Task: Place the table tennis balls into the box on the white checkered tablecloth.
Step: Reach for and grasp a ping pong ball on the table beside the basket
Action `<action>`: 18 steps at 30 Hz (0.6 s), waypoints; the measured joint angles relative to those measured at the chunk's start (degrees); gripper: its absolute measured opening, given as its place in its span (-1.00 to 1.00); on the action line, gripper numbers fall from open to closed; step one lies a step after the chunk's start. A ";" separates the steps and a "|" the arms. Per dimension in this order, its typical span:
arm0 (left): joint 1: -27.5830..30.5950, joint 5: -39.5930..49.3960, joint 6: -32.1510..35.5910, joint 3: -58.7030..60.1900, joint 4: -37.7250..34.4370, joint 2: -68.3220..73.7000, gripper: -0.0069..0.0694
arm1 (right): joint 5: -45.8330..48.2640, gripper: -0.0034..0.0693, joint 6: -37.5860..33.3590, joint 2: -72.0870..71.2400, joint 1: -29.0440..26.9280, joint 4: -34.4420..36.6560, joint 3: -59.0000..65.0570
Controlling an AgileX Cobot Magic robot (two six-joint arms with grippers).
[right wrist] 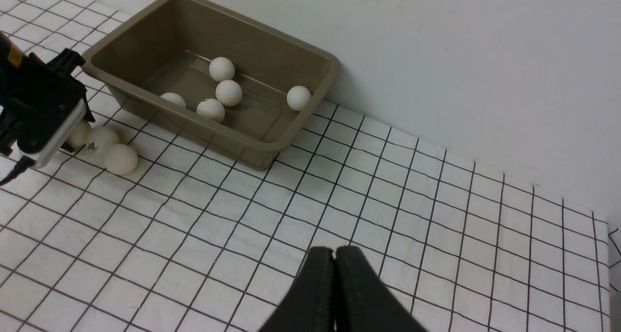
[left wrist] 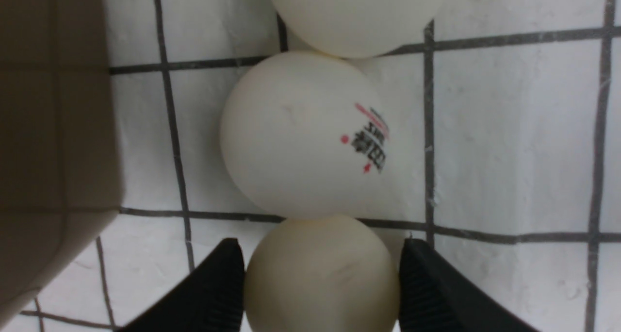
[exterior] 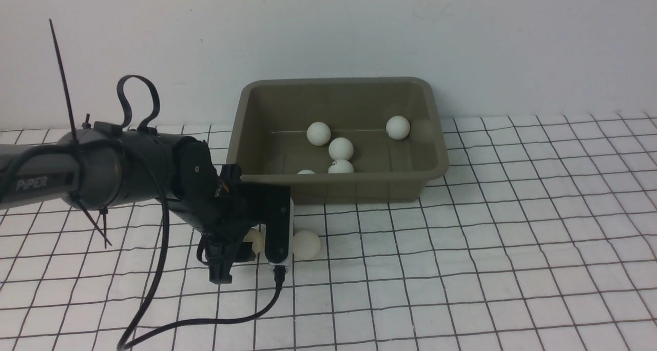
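Operator: My left gripper [left wrist: 321, 244] pinches one ball [left wrist: 320, 283] by its sides; two more balls [left wrist: 305, 133] touch in line ahead.
Helper: Slippery?
Operator: Light, smooth. I squeeze its middle softly. Right gripper [right wrist: 335, 250] closed, empty.

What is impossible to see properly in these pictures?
- Front view: the box's near wall hides most of one ball.
- Front view: the wrist camera mount hides the logo ball and most of the gripped ball.
- Left wrist view: the top edge cuts off the third ball.
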 joint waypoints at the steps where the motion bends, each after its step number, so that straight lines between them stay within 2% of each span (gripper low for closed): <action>1: 0.00 -0.17 0.00 0.00 0.00 0.13 0.17 | 0.00 -0.95 0.00 0.00 0.00 0.00 0.00; 18: 0.00 -3.89 -0.04 -0.05 0.00 0.37 0.11 | 0.00 -0.95 0.00 0.00 0.00 0.00 0.00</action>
